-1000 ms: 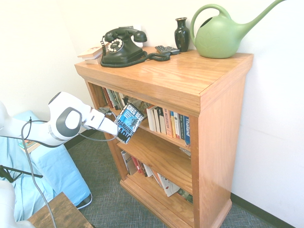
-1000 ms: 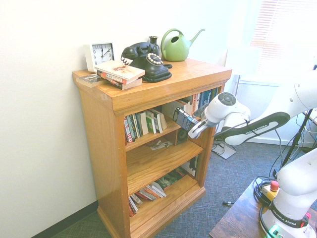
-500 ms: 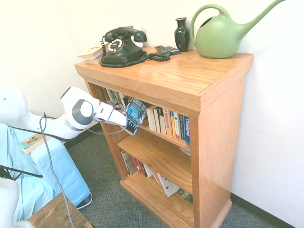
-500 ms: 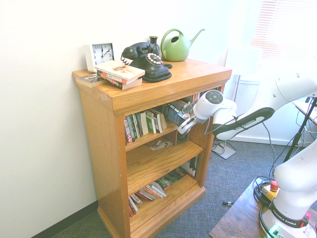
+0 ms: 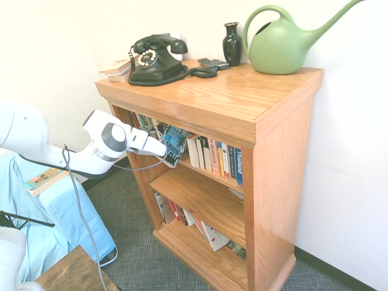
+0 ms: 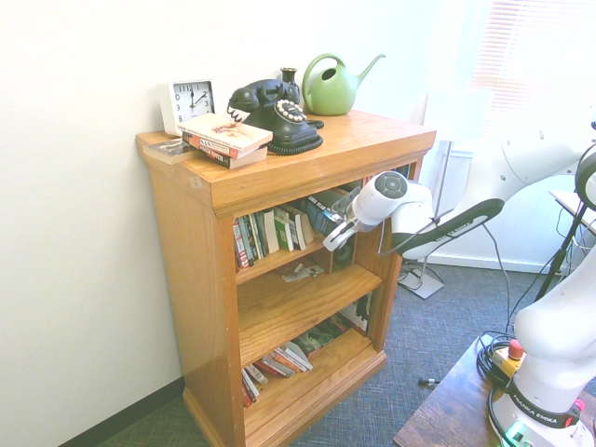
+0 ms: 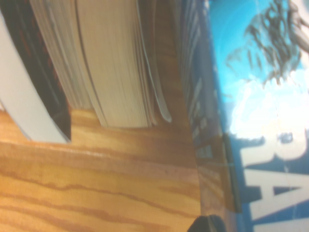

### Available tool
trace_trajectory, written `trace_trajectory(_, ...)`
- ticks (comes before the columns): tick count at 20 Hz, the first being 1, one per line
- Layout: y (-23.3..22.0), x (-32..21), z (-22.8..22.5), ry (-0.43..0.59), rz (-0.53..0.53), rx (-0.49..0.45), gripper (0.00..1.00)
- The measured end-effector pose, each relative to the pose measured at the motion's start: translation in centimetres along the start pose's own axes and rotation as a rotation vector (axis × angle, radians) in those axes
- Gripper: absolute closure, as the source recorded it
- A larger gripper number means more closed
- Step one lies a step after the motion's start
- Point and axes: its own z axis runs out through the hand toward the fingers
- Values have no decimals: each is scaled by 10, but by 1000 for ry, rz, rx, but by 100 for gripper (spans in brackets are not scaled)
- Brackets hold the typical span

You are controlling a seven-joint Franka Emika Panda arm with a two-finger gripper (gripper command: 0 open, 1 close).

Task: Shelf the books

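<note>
Jutting into the bookcase's upper shelf (image 5: 212, 172), blue paperback (image 5: 174, 145) between the claw's (image 5: 159, 149) clenched fingers.

My arm (image 5: 42, 136) reaches forward, its wrist (image 5: 110, 140) bent and angled slightly downward, with my gripper (image 5: 162, 150) closed at the far end.

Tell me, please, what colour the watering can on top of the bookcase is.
The watering can is green, best seen in the first exterior view.

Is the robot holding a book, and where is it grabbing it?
Yes, the fingers hold the blue-and-black book near its edge facing out of the shelf. I can't tell exactly which edge.
</note>
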Motion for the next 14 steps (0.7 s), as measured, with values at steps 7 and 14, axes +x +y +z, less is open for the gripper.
trace_trajectory(7,-11,0,9,19,-3,12,100)
trace_trajectory(14,-18,1,20,33,-8,17,100)
